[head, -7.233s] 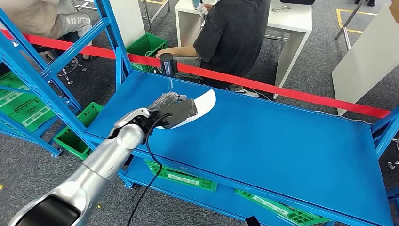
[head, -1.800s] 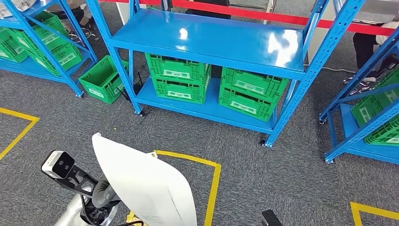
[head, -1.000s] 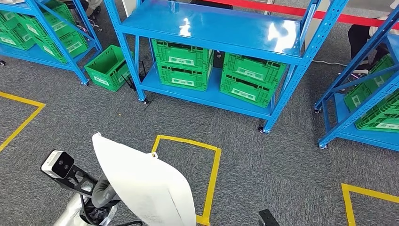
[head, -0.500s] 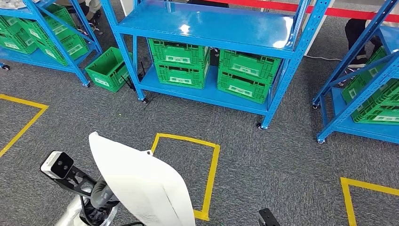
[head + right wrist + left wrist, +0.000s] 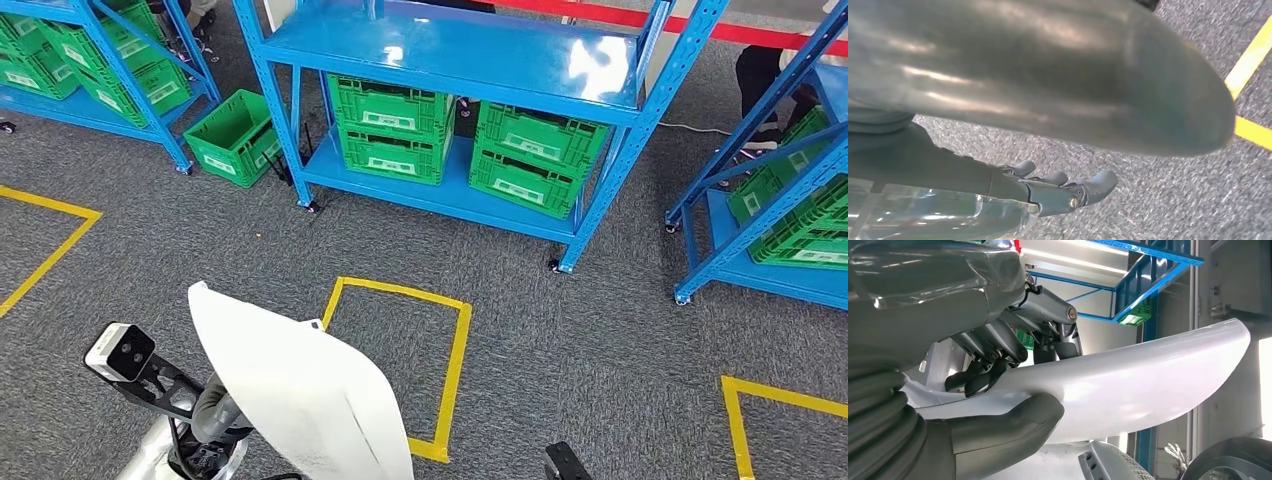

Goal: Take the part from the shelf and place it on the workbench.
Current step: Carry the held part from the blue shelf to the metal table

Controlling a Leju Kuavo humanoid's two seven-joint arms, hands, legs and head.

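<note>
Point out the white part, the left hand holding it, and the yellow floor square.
white part [image 5: 300, 390], head view, broad face.
left hand [image 5: 998, 432], left wrist view, thumb.
yellow floor square [image 5: 455, 365], head view, right edge.

Grey carpet floor [image 5: 600, 350] — yellow tape squares [image 5: 452, 350], blue racks [image 5: 450, 60].

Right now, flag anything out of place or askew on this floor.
One green crate sits on the carpet between the blue shelf units, angled to them, while the other crates are stacked on the shelf's lower deck. Otherwise nothing stands out; the left hand grips the white part firmly.
</note>
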